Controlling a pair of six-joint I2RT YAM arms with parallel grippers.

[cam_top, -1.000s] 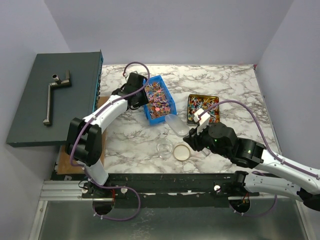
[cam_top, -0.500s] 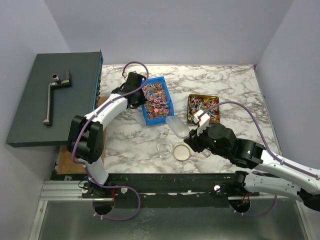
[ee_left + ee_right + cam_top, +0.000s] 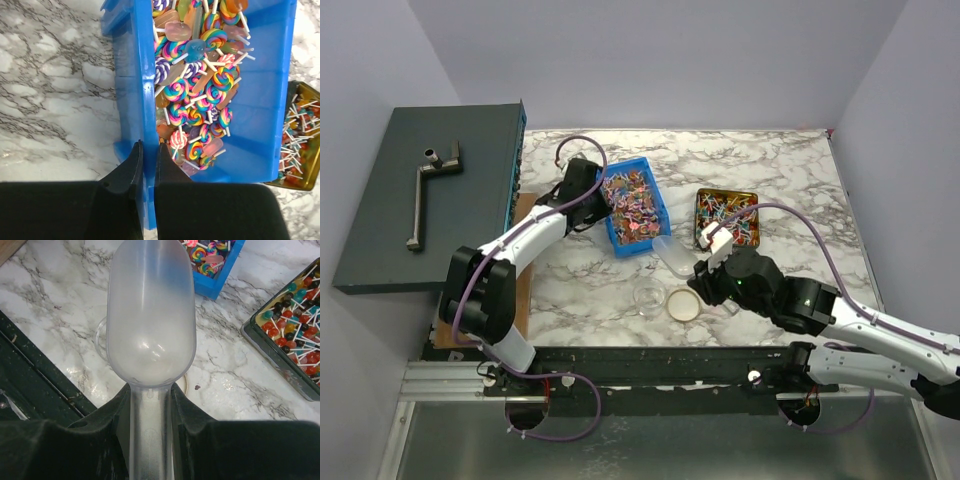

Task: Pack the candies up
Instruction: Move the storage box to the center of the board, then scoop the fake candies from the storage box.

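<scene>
We see the left gripper (image 3: 148,152) closed on the left wall of the blue bin (image 3: 270,100), with one finger on each side of that wall. The candies (image 3: 197,100) fill this bin, upper centre of the top view. The right gripper (image 3: 150,407) clamps the handle of a translucent scoop (image 3: 150,320), whose bowl hangs above the marble table (image 3: 60,295). More sweets lie in a gold tin (image 3: 275,360) at right. A clear cup (image 3: 648,295) and a round gold lid (image 3: 684,305) sit side by side, lower centre.
</scene>
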